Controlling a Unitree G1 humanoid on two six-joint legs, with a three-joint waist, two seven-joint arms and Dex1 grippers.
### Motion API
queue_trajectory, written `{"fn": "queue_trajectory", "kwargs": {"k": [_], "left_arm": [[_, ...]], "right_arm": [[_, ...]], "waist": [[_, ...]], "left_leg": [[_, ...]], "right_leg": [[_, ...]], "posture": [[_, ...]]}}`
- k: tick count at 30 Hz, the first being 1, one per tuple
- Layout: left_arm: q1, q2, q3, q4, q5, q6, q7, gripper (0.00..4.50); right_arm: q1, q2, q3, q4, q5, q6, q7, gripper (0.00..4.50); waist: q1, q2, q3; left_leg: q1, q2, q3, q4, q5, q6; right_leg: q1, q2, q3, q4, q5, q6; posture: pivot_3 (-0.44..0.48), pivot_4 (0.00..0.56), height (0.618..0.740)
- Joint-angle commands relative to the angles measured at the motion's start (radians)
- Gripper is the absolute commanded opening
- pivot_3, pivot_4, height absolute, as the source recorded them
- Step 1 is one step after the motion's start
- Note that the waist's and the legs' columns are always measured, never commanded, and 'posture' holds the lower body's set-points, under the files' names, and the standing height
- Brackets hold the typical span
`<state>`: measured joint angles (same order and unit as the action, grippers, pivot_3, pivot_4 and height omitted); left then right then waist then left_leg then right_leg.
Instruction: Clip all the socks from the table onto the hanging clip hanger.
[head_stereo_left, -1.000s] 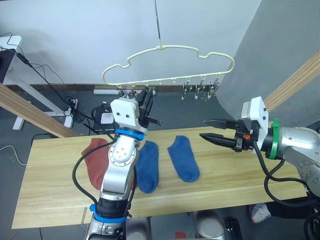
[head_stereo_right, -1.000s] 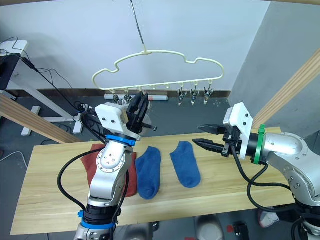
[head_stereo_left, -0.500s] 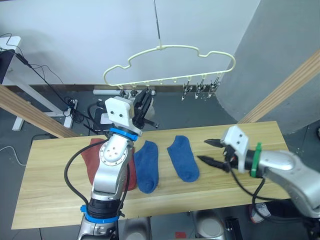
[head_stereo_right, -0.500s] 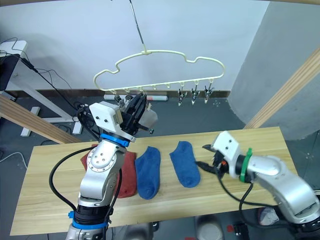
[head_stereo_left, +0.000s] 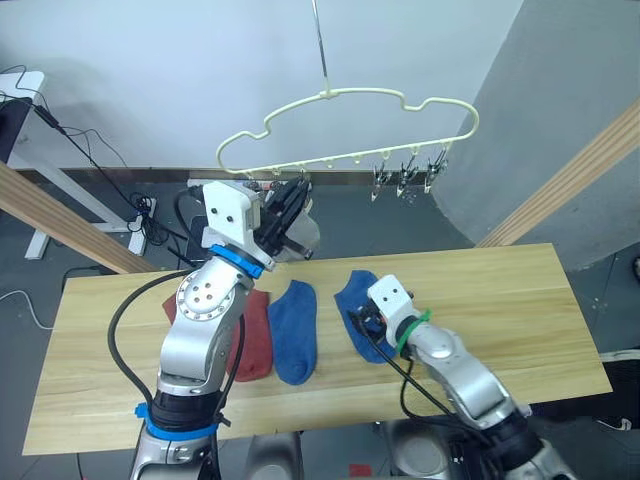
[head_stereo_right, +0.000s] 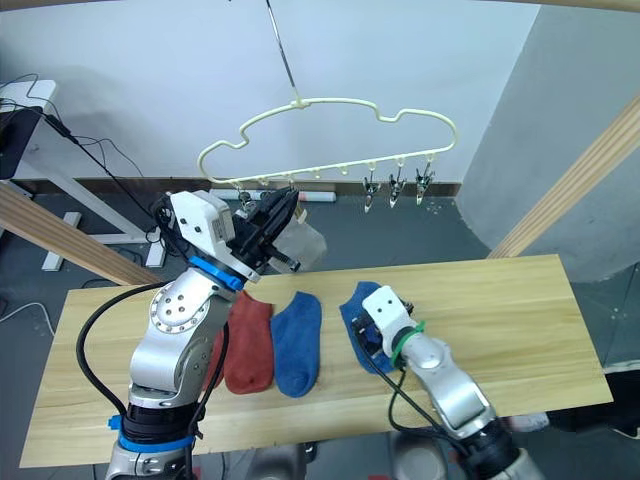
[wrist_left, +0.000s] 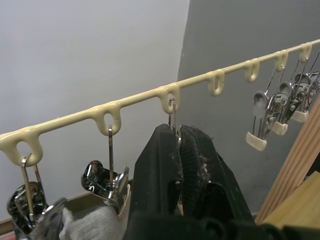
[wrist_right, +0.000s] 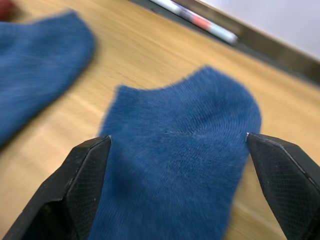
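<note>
The cream clip hanger (head_stereo_left: 350, 97) hangs above the table (head_stereo_left: 500, 290). My left gripper (wrist_left: 177, 135) is raised to the hanger's left clips and its fingers are shut on one clip's wire. A light grey sock (head_stereo_right: 302, 241) hangs from the neighbouring clip (wrist_left: 107, 185). Three bare clips (head_stereo_left: 405, 180) hang at the right end. On the table lie two rust-red socks (head_stereo_left: 250, 335), partly behind my left arm, and two blue socks (head_stereo_left: 293, 330). My right gripper (wrist_right: 177, 140) is open, low over the right blue sock (wrist_right: 190, 160), one finger on each side.
Slanted wooden poles cross the scene at the left (head_stereo_left: 60, 225) and the right (head_stereo_left: 570, 190). Cables and a power strip (head_stereo_left: 140, 220) lie on the floor behind the table. The table's right end (head_stereo_left: 520, 330) is bare wood.
My right arm swung down and left from mid-air at the table's right to the right blue sock. The left gripper stayed at the clips; the hanger shifted slightly right.
</note>
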<state>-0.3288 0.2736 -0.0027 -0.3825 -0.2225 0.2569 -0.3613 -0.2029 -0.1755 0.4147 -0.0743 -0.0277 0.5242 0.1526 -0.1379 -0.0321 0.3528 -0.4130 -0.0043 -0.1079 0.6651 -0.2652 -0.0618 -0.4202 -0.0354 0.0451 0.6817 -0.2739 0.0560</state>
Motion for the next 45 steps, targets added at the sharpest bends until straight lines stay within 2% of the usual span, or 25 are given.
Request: {"fn": "queue_trajectory", "kwargs": {"k": [1,4,7,14,19,23,25,32,45], "left_arm": [[0.002,0.007,0.006,-0.058,-0.013,0.001,-0.005,0.0],[0.005,0.013,0.009,-0.063,-0.018,0.006,-0.01,0.0],[0.004,0.02,0.019,-0.069,-0.039,0.025,-0.018,0.0],[-0.01,0.04,0.046,-0.075,-0.117,0.085,-0.054,0.0],[-0.043,0.047,0.098,-0.07,-0.24,0.191,-0.068,0.0],[-0.061,0.052,0.123,-0.078,-0.331,0.267,-0.078,0.0],[-0.082,0.033,0.163,-0.074,-0.413,0.332,-0.04,0.0],[-0.097,0.05,0.169,-0.081,-0.454,0.373,-0.026,0.0],[-0.083,0.058,0.155,-0.1,-0.462,0.383,-0.015,0.0]], "right_arm": [[0.011,0.03,-0.02,0.042,-0.032,-0.035,-0.033,4.48],[0.022,0.048,-0.029,0.088,-0.042,-0.041,-0.029,4.48],[0.037,0.032,-0.035,0.107,-0.06,-0.053,-0.014,3.89],[0.049,-0.007,-0.045,0.13,-0.084,-0.088,0.011,1.69],[0.048,-0.021,-0.063,0.086,-0.081,-0.112,0.043,0.03],[0.032,-0.041,-0.052,0.002,-0.072,-0.149,0.105,0.01],[0.009,-0.053,-0.037,-0.081,-0.071,-0.18,0.147,0.01],[-0.048,-0.053,0.003,-0.2,-0.113,-0.298,0.183,0.01],[-0.125,0.014,-0.012,-0.143,-0.164,-0.408,0.151,0.01]], "waist": [[0.0,0.0,0.0],[0.001,0.0,0.0],[0.002,0.0,0.0],[0.006,0.0,0.0],[0.009,0.0,0.0],[0.009,0.0,0.0],[0.009,0.0,0.0],[0.001,0.0,0.0],[0.002,0.0,0.0]], "left_leg": [[0.0,0.0,0.0,0.0,0.0,0.0],[0.0,0.0,0.0,0.0,0.0,0.0],[0.001,0.0,0.0,0.0,0.0,0.0],[0.003,-0.001,0.0,0.0,0.0,0.0],[0.005,-0.001,0.0,0.0,0.0,0.0],[0.005,-0.001,0.0,0.0,0.0,0.0],[0.005,-0.001,0.0,0.0,0.0,0.0],[0.005,-0.001,0.0,-0.001,0.0,0.0],[0.005,0.0,0.001,-0.001,0.0,0.0]], "right_leg": [[0.0,0.0,0.0,0.0,0.0,0.0],[0.0,0.0,0.0,0.0,0.0,0.0],[0.001,0.0,0.0,0.001,0.0,0.0],[0.003,0.0,0.0,0.001,0.0,0.0],[0.004,0.0,0.0,0.0,0.0,0.0],[0.006,0.0,0.0,0.0,0.0,0.0],[0.005,0.0,0.0,0.0,0.0,0.0],[0.004,0.002,0.0,0.0,0.0,0.0],[0.004,0.0,0.001,-0.001,0.0,0.0]], "posture": [[-0.204,0.354,0.74],[-0.193,0.352,0.74],[-0.193,0.352,0.74],[-0.185,0.355,0.74],[-0.193,0.356,0.74],[-0.202,0.356,0.74],[-0.208,0.356,0.74],[-0.21,0.355,0.74],[-0.204,0.353,0.74]]}}
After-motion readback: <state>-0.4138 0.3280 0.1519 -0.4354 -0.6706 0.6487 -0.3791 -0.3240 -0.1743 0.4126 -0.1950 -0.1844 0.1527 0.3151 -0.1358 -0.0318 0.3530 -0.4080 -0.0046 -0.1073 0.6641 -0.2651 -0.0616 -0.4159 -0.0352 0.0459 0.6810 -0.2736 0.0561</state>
